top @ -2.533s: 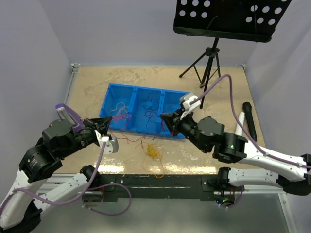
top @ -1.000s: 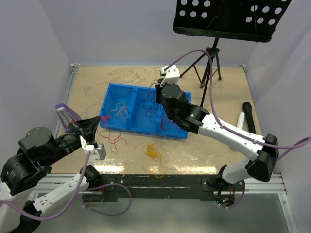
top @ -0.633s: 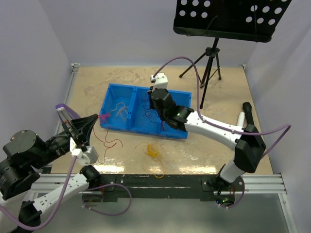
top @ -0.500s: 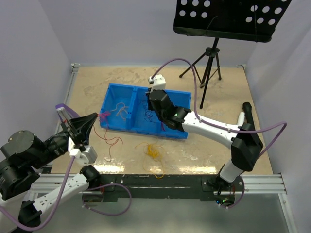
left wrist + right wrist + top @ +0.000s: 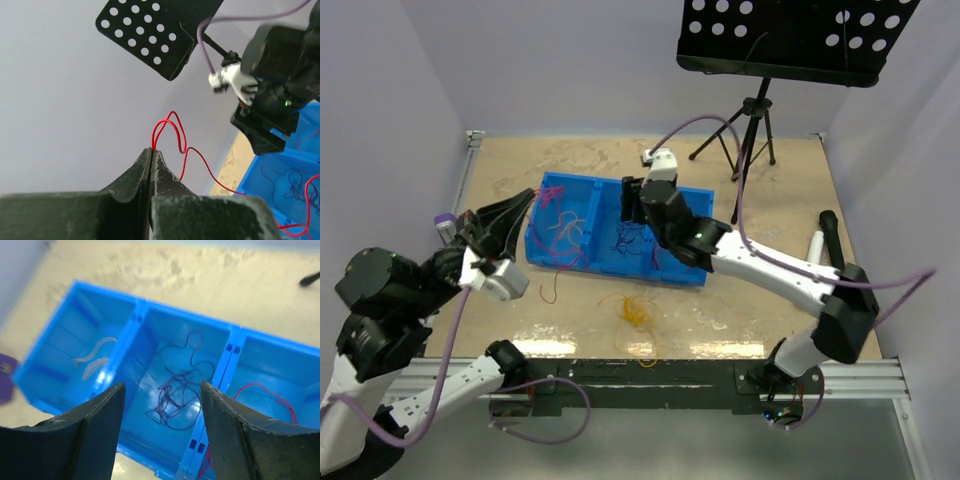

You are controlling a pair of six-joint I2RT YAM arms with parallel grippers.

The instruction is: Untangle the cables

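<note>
My left gripper (image 5: pixel 151 150) is shut on a loop of the red cable (image 5: pixel 172 131), which trails down to the right toward the blue bin (image 5: pixel 280 192). From above, the left gripper (image 5: pixel 525 203) is raised beside the bin's left end, and a red strand (image 5: pixel 548 287) hangs to the table. My right gripper (image 5: pixel 161 386) stands open above the bin's middle compartment, with nothing between its fingers. A purple cable tangle (image 5: pixel 175 395) lies in that compartment under the right gripper (image 5: pixel 632 200). Another red cable (image 5: pixel 265 392) lies in the right compartment. An orange-yellow bundle (image 5: pixel 635 312) sits on the table in front of the bin.
The blue three-compartment bin (image 5: pixel 535 215) sits mid-table; pale curled pieces (image 5: pixel 95 357) lie in its left compartment. A music stand on a tripod (image 5: pixel 750 110) is at the back right. A black microphone (image 5: pixel 833 245) and a white one (image 5: pixel 813 250) lie at the right.
The right gripper has opened over the middle compartment and moved down and toward the back of the table. The left gripper has lifted the red cable up and toward the bin's left end.
</note>
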